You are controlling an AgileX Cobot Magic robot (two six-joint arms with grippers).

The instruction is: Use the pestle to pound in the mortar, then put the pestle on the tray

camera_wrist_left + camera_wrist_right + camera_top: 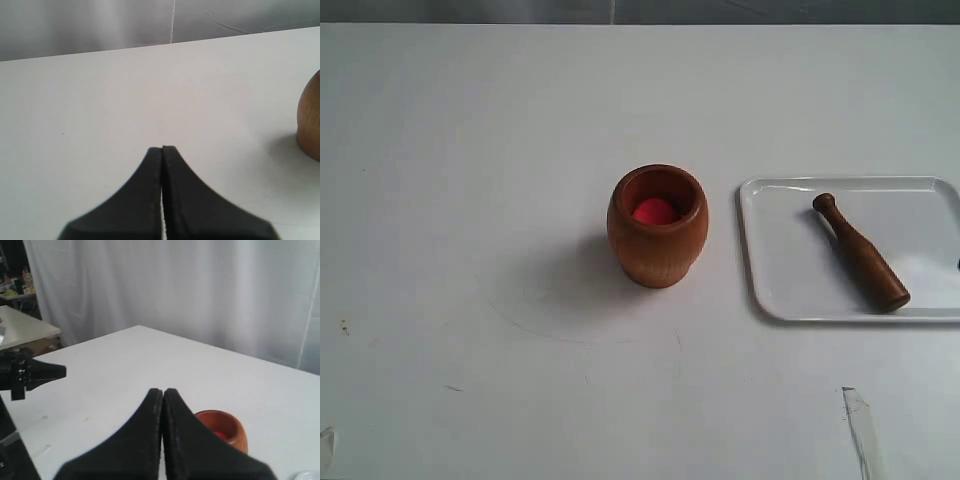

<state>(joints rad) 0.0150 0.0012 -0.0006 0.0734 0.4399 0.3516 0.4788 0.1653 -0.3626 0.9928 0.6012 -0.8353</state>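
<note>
The reddish-brown wooden mortar (658, 226) stands upright mid-table with a red ball (655, 211) inside. To its right lies the white tray (790, 270), and the dark-brown pestle (861, 254) rests diagonally on it, knob toward the back. Neither gripper shows in the exterior view. My left gripper (162, 148) is shut and empty above bare table, with the mortar's side (310, 122) off at the frame edge. My right gripper (163, 390) is shut and empty too; the mortar (225, 432) with its red ball sits beyond its fingers.
The white table (470, 200) stretches wide to the left and front. A strip of tape (860, 425) lies near the front right. A white curtain (200, 290) hangs behind the table, and the other arm's dark part (25, 375) shows in the right wrist view.
</note>
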